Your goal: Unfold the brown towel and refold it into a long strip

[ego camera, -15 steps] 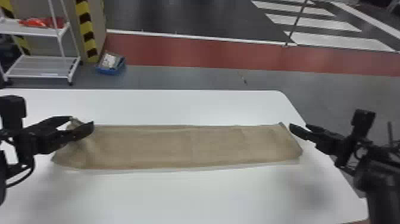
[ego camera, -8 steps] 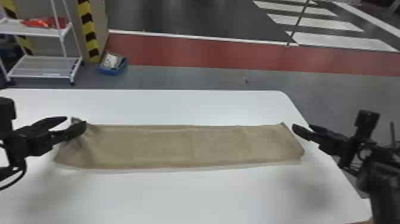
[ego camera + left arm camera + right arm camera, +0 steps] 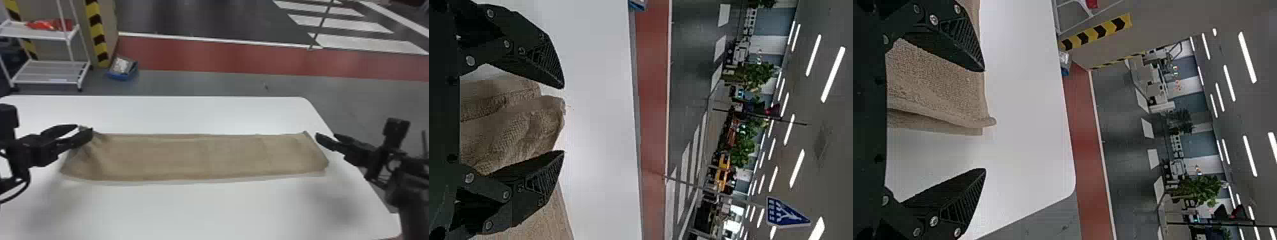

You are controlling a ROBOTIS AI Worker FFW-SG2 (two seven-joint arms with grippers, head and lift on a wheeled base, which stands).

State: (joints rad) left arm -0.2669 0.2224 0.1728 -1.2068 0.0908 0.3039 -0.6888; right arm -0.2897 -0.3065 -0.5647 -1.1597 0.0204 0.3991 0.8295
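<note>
The brown towel lies as a long flat strip across the white table, its left end rumpled and raised a little. My left gripper is at that left end, fingers apart. In the left wrist view, bunched towel folds stand between the spread fingers of my left gripper, with a gap on either side. Beside the strip's right end is my right gripper. The right wrist view has my right gripper open, with the towel's layered end edge partly between its fingers.
The white table extends in front of and behind the strip; its right edge runs under the right arm. Beyond it on the floor are a white wheeled rack and a blue box.
My left gripper has begun closing on the towel's left end, which sticks up slightly. The right arm and the rest of the towel have hardly changed.
</note>
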